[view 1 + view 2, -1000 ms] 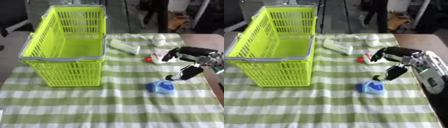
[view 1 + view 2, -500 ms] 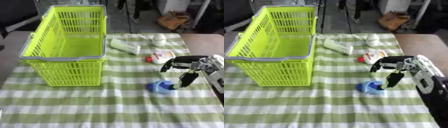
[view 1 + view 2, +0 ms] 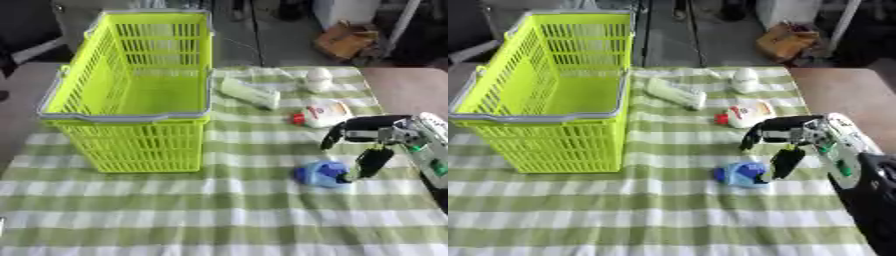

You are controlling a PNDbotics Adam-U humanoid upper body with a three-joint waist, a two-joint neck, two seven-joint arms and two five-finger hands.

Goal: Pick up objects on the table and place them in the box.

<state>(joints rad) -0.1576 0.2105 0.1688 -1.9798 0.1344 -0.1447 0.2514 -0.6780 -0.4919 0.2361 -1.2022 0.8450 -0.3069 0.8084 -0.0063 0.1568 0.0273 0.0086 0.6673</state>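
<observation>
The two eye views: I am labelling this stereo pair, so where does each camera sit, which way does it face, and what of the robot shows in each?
Left eye view: in the robot's head, looking down at the checked cloth with the yellow-green basket; the right robot hand enters from the right, over the blue object.
Right eye view: same head, same downward look; shows more of the right arm.
Shared: basket, blue object, red-capped bottle, white tube, white object. The left robot hand shows in neither.

Basket [image 3: 131, 90] left (objects [image 3: 322, 173] right)
</observation>
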